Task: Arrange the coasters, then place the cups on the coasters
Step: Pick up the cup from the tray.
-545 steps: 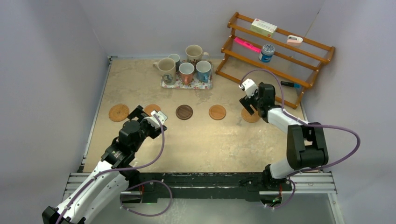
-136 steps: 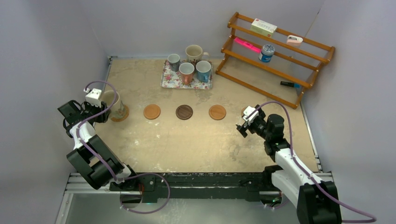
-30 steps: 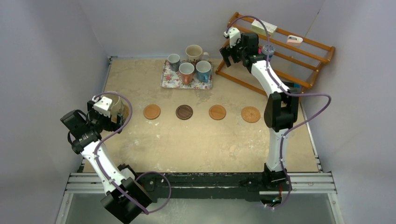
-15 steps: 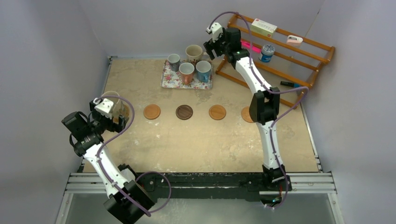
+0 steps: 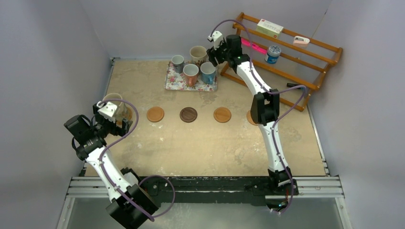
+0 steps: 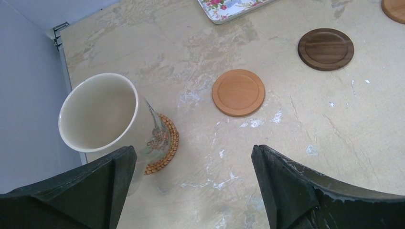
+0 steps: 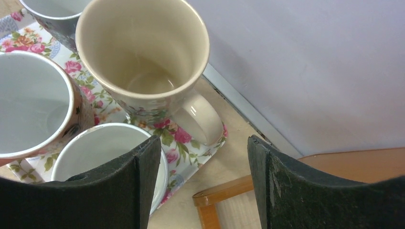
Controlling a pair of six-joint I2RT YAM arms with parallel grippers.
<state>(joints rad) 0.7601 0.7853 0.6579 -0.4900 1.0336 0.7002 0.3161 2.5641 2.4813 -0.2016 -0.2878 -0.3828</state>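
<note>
A cream printed cup [image 5: 114, 102] stands on the woven coaster [image 6: 165, 148] at the far left. My left gripper [image 5: 119, 121] hangs open just in front of this cup [image 6: 100, 114], not touching it. Right of it lie a tan coaster [image 5: 155, 114], a dark brown one [image 5: 188, 114], another tan one [image 5: 222, 114], and one partly hidden by the right arm [image 5: 250, 117]. On the floral tray [image 5: 174, 82] stand a cream cup [image 5: 198, 54], a grey-blue cup [image 5: 177, 60], a reddish cup [image 5: 190, 72] and a light blue cup [image 5: 207, 71]. My right gripper [image 7: 203, 181] is open beside the cream cup's handle [image 7: 205, 119], holding nothing.
A wooden tiered shelf [image 5: 286, 57] stands at the back right with a blue-and-white tin [image 5: 273, 53] and small items; its lower rail [image 7: 229, 195] lies right under my right gripper. Grey walls enclose the table on three sides.
The right arm swung left from the shelf to the cream cup at the back of the tray, and its jaws narrowed. The left gripper drew slightly back from its cup.
</note>
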